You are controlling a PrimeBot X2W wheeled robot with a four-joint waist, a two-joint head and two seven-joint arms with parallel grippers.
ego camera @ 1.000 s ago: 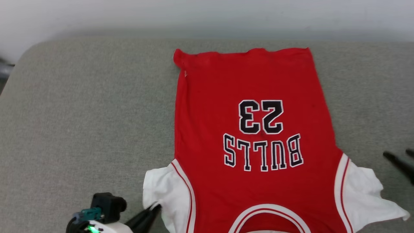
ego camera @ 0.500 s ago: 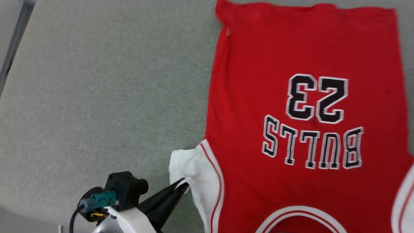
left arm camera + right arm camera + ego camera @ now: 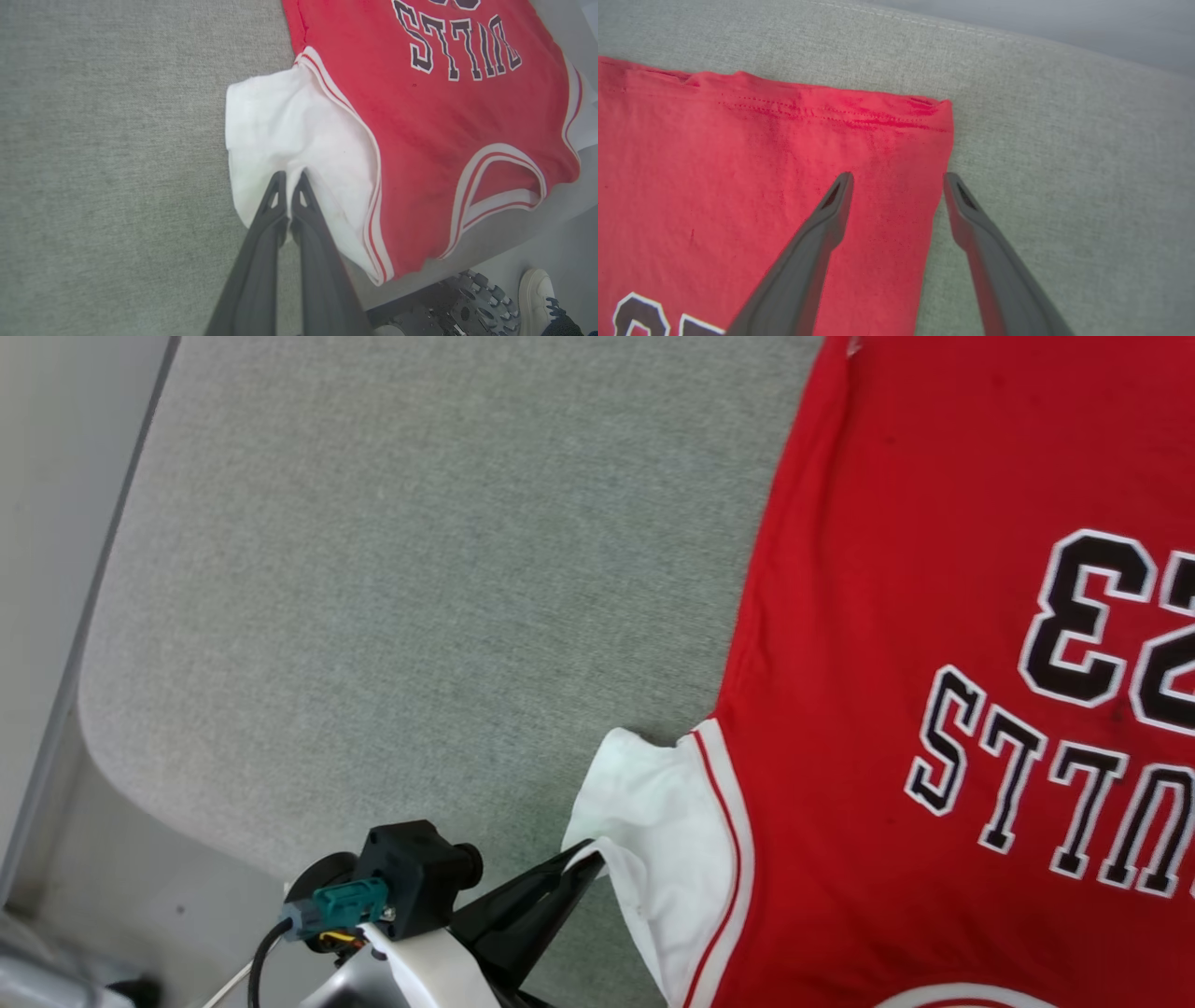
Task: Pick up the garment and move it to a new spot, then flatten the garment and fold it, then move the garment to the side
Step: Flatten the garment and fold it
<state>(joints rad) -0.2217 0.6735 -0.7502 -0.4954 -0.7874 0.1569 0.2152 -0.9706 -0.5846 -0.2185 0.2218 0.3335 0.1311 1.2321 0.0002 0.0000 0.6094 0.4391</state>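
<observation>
Beneath everything, a broad grey-green woven cushion (image 3: 373, 569). Spread flat on it, print side up, the garment (image 3: 887, 616) — red body, striped trim, black-and-white lettering upside down in the head view, collar end close to the cushion's near edge. At that end, towards the robot's left, its white sleeve (image 3: 289, 126), lying open on the cushion.

At the lower left of the head view, the left gripper (image 3: 583, 859), fingers pressed together and pinching the sleeve's outer edge.

In the right wrist view, the right gripper (image 3: 899, 182), spread wide — one finger over red cloth near the bottom hem's corner, the other over bare cushion, the garment's side edge between them. Contact with the cloth unclear.

Past the cushion's edge in the left wrist view, a person's white shoe (image 3: 537, 291) on the floor.
</observation>
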